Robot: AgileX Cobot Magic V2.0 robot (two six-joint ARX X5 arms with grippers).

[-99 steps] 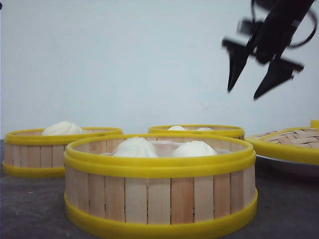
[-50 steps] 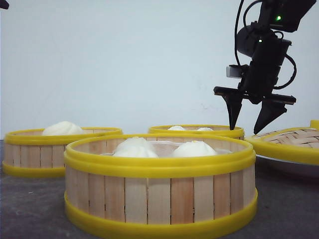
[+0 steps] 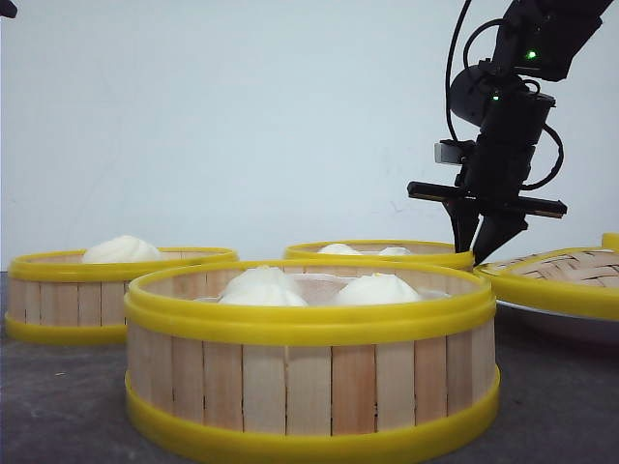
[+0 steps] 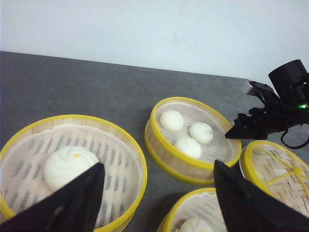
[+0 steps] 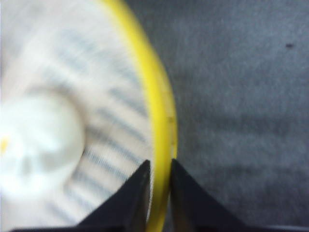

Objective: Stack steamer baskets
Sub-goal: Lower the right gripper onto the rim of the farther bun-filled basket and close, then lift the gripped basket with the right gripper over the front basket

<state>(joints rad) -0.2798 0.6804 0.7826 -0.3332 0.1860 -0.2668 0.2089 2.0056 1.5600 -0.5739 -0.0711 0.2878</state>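
Note:
Three steamer baskets with pale slat walls and yellow rims hold white buns. The near basket (image 3: 309, 372) fills the front view, the left basket (image 3: 68, 300) sits behind it, and the far basket (image 3: 387, 254) is at centre. My right gripper (image 3: 481, 249) is shut on the far basket's right rim (image 5: 163, 121), one finger inside the rim and one outside. My left gripper (image 4: 158, 166) hangs open and high, holding nothing, over the gap between the left basket (image 4: 123, 154), the far basket (image 4: 193, 169) and the near basket (image 4: 190, 210).
A woven bamboo lid (image 3: 566, 275) with a yellow rim rests on a white plate (image 3: 571, 327) at the right, just beside my right gripper. The table (image 3: 58, 406) is dark grey, with a white wall behind.
My right gripper came down from high at the right, narrowed its wide-open fingers and shut them on the far basket's right rim. The baskets have barely moved.

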